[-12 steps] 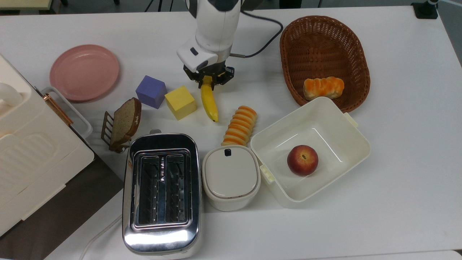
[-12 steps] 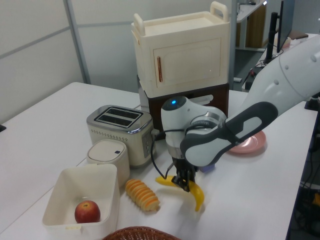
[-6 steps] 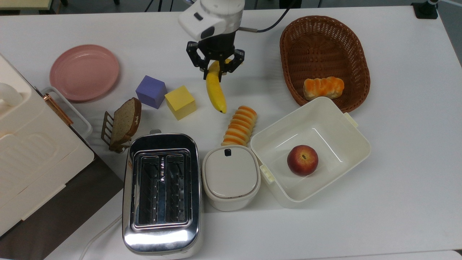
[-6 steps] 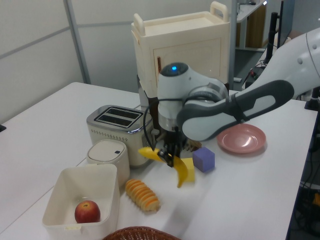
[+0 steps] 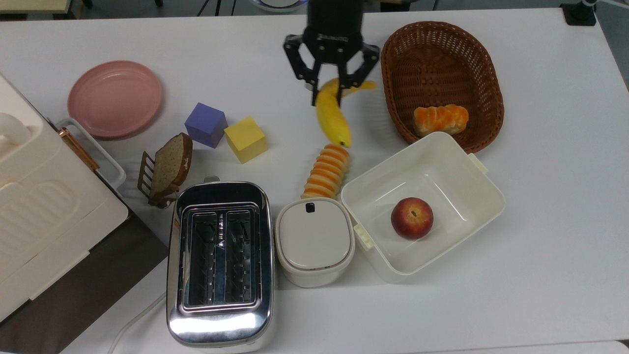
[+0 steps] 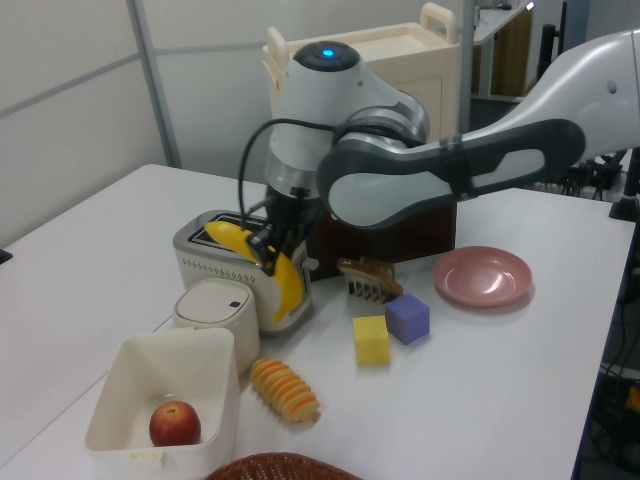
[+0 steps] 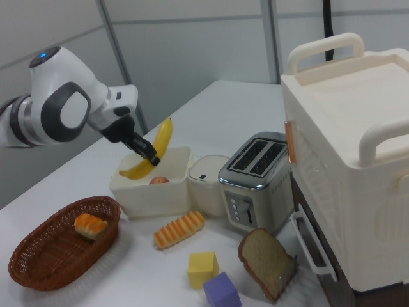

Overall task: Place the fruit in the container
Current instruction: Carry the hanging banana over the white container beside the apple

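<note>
The fruit, a long curved yellow banana (image 5: pixel 332 115) with a dark tip, hangs in the air with my gripper (image 5: pixel 328 93) shut near its middle. The left view has the banana (image 6: pixel 272 268) and gripper (image 6: pixel 265 250) in front of the toaster. In the right view the banana (image 7: pixel 155 151) and gripper (image 7: pixel 148 158) are level with the container (image 7: pixel 150 192). The container (image 5: pixel 444 137), a cream-white square tub, sits toward the top view's lower right of the banana. It holds a red-yellow apple (image 5: pixel 412 218). The tub (image 6: pixel 170 345) with the apple (image 6: pixel 174 423) is also at the left view's lower left.
A brown wicker basket (image 5: pixel 442 59) with a bread roll (image 5: pixel 440 119) lies behind the tub. A striped roll (image 5: pixel 328 170), a white lidded box (image 5: pixel 314 241) and a toaster (image 5: pixel 219 263) stand beside the tub. Yellow (image 5: pixel 245 139) and purple (image 5: pixel 206 124) cubes, a pink plate (image 5: pixel 115 98) and racked toast (image 5: pixel 169 167) sit left.
My gripper has lifted the banana off the table and carried it upward and toward the top view's right, closer to the basket and the tub. Nothing else has moved.
</note>
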Robot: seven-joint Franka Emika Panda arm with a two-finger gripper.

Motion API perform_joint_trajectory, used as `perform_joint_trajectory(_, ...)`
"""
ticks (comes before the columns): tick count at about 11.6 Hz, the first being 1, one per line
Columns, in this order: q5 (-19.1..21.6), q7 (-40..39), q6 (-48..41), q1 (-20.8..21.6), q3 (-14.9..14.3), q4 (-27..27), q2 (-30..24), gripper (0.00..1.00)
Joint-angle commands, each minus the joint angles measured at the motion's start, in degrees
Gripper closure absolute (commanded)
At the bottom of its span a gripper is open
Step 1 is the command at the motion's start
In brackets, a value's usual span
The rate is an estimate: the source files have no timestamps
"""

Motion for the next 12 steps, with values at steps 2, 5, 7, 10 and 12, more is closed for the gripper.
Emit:
perform_joint_trajectory(2,-1.44,2.86,-2.22,3.62,1.57,10.97,11.46,0.86)
perform_joint_trajectory(5,-1.71,3.21,-1.51,4.69,1.57,14.67,15.43,0.86)
perform_joint_trajectory(7,-1.71,3.21,0.67,4.78,1.57,16.25,16.66,0.86)
perform_joint_trajectory(10,-2.84,3.38,4.54,4.78,1.57,16.00,17.98,0.86)
perform_joint_trajectory(12,-5.13,4.96,8.14,4.78,1.57,15.99,19.82,0.86)
